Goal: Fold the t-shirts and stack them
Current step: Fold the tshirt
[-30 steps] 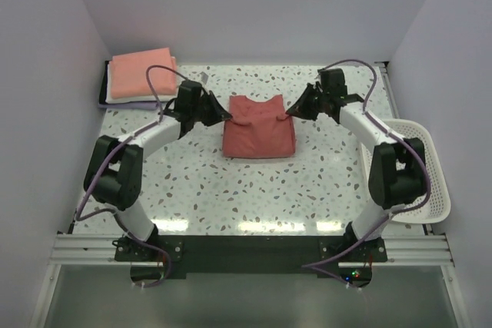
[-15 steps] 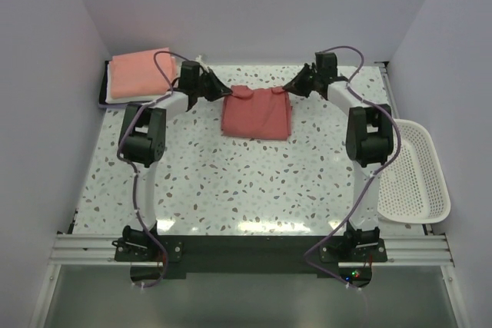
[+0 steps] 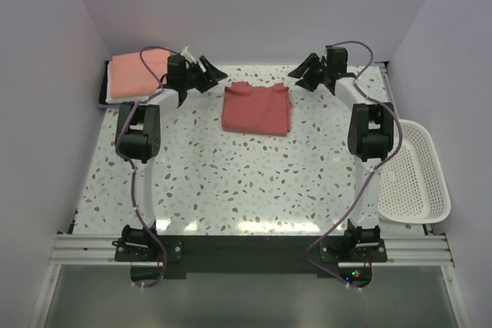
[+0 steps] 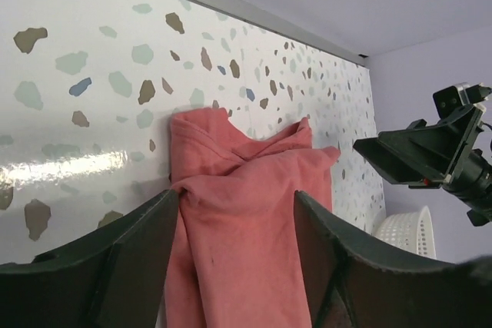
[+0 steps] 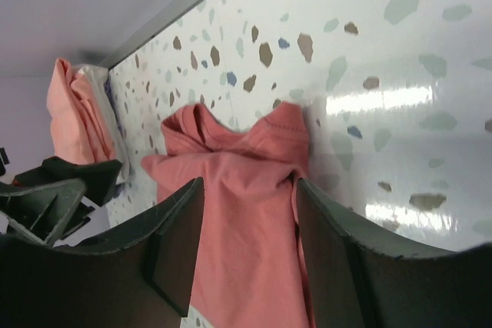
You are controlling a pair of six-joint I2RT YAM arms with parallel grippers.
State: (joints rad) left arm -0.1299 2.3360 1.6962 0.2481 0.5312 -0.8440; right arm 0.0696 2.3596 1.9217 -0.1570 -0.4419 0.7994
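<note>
My left tool point(image 3: 209, 74) and right tool point(image 3: 302, 76) gape empty near the dusty-red t-shirt point(image 3: 256, 109), folded toward 12 o'clock on the tabletop point(image 3: 231, 182). Its far edge is bunched, so I reckon carrying it to the 10 o'clock stack point(image 3: 138, 73) could spill the fold.

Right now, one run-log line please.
left gripper: open, empty | right gripper: open, empty | dusty-red t-shirt: folded on table, between grippers | folded stack: far-left corner
</note>
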